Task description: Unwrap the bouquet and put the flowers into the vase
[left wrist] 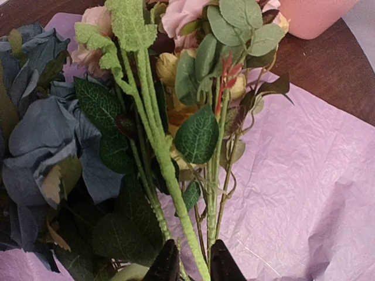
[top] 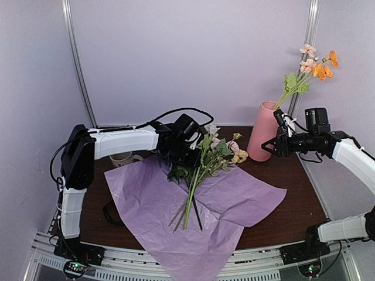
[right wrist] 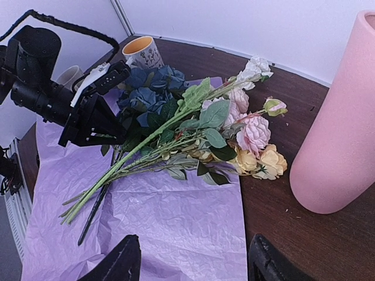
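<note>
The bouquet is unwrapped: its lilac tissue paper [top: 152, 205] lies spread flat and the flowers [top: 205, 157] lie across it, blooms toward the vase. My left gripper [left wrist: 193, 266] is down on the bunch, its jaws closed in on a thick green stem [left wrist: 161, 155] with thinner stems beside it. The tall pink vase [top: 263, 132] stands at the back right and holds several stems with peach and orange blooms [top: 318, 65]. My right gripper [right wrist: 193, 268] hovers open beside the vase [right wrist: 340, 134], over the edge of the paper [right wrist: 176, 222], with nothing between its fingers.
A patterned mug [right wrist: 143, 52] and a second, white mug [right wrist: 70, 76] stand behind the blue blooms, close to the left arm. A dark loop [top: 109, 212] lies on the brown table [top: 293, 193] by the paper's left edge. White walls close in the back and sides.
</note>
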Action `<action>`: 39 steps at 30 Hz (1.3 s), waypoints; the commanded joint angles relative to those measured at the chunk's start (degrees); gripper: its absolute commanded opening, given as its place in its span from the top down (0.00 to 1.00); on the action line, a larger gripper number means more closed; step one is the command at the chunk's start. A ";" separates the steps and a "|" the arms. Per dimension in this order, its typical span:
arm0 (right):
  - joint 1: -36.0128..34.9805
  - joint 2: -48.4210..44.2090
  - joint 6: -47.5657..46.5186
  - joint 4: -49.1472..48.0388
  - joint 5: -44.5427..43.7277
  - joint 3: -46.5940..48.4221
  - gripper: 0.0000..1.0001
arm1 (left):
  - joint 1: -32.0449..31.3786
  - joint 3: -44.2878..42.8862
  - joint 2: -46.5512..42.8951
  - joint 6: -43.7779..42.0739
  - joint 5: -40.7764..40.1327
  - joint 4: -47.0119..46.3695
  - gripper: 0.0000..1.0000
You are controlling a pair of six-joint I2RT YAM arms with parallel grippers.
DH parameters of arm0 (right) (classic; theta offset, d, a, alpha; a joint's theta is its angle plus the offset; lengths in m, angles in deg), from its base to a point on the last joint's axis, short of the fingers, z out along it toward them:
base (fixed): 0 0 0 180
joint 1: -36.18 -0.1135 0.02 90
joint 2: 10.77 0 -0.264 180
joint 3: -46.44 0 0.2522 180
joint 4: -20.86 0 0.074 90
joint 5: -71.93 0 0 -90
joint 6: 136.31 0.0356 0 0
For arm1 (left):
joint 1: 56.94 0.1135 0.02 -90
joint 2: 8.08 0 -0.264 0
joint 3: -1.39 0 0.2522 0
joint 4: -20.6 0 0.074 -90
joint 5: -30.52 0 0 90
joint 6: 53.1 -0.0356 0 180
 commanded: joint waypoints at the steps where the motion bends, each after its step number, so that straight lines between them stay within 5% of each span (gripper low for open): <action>1: -0.33 -1.32 -0.71 -2.59 0.55 -1.08 0.37 | 0.53 -4.29 2.91 0.06 1.71 1.64 0.80; 19: -0.33 -2.10 -0.50 -3.34 0.55 -1.86 0.37 | 0.71 -8.14 8.69 0.11 -1.42 4.19 0.72; 33: -0.33 -2.12 -0.15 -3.49 0.26 -1.78 0.38 | 0.80 -9.40 10.31 0.27 2.30 4.13 0.86; 36: -0.33 -2.30 -0.19 -3.47 0.19 -1.80 0.38 | 0.80 -8.75 8.06 0.15 0.93 4.63 1.00; 39: -0.33 -2.46 -0.15 -3.31 0.19 -1.64 0.39 | 0.80 -5.78 2.46 -0.09 -1.20 3.74 1.00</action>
